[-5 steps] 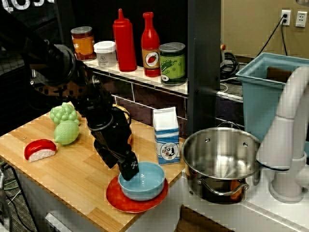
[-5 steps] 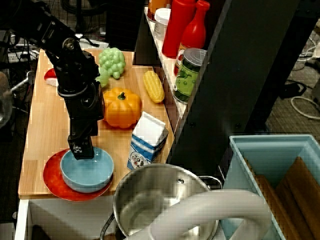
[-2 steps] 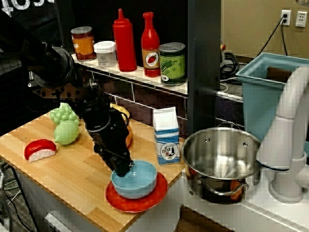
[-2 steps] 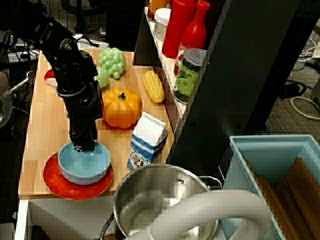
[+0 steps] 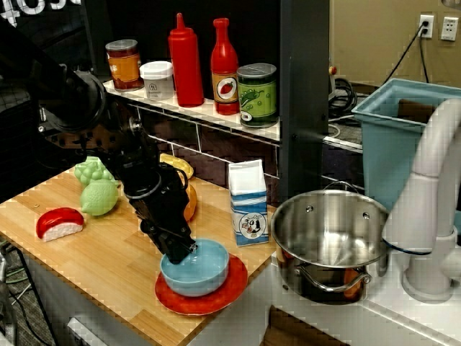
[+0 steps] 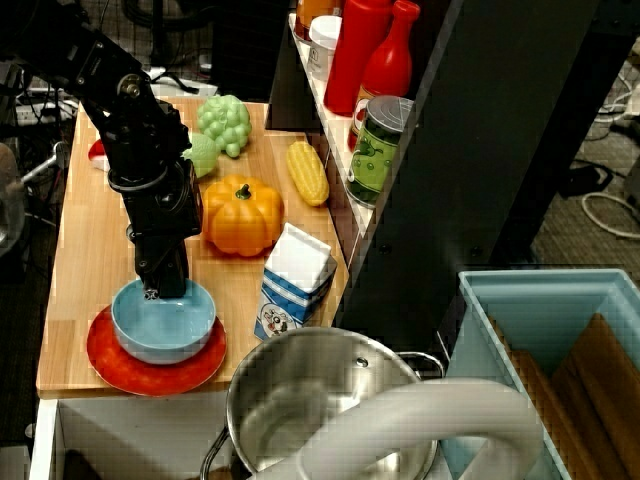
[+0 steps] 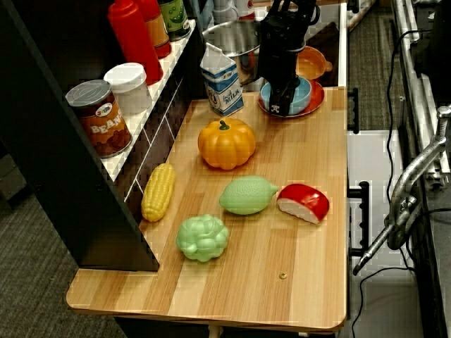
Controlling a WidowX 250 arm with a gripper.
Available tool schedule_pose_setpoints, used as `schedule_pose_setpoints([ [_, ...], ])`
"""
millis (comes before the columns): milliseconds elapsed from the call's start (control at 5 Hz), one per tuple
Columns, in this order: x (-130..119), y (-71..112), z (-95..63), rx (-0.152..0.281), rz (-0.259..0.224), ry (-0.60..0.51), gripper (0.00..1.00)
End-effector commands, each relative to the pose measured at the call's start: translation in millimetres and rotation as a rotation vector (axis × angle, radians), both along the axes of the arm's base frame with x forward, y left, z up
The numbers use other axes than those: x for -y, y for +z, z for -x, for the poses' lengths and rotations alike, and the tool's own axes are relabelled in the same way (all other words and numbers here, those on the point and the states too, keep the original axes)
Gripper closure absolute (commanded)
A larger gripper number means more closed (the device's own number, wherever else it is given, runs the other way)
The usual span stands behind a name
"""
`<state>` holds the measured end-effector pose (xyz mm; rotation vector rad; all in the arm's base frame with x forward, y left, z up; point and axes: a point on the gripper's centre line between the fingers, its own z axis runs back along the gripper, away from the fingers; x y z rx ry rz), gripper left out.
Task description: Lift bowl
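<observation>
One relation governs the coming lift: the claw sits on the rim of the bowl at the side toward the arm, so the bowl's body hangs off the claw toward the steel pot and the front edge of the surface. In the overhead-side view the claw meets the bowl at its far rim, nearest the orange pumpkin, with one finger seeming to dip inside the wall and the other outside it. The claw looks clenched on the bowl's rim, though the exact pinch is hidden behind the dark fingers.

Sitting over the red-orange plate, the bowl is off-centre toward the arm. Whether its base touches the plate or is just clear of it cannot be told from these views (the bowl's near side hides the gap). Its mouth faces up and looks close to level.

Being round, the bowl has no long axis along the surface; its only axis is the upright one through its centre, and that points straight up. The grip is therefore at one edge, not over the centre, so the weight lies to one side of the claw, and a rise may tip the free rim down. The milk carton stands near, behind the bowl, apart from it.

From the far view the claw and bowl are small, confirming little.
</observation>
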<state>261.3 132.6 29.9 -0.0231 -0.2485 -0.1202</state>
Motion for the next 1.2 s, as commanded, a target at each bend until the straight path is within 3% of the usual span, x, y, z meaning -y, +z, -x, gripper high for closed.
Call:
schedule_pose_setpoints([
  [0,-19,25.9,-6.1,0.007,-0.006,-0.023,1.00],
  [200,-28,58.6,-4.7,-0.029,0.064,-0.048,1.00],
  [400,-38,99.2,-1.2,-0.004,0.138,-0.053,1.00],
  [1000,-49,182.0,11.2,0.052,0.255,-0.077,1.00],
])
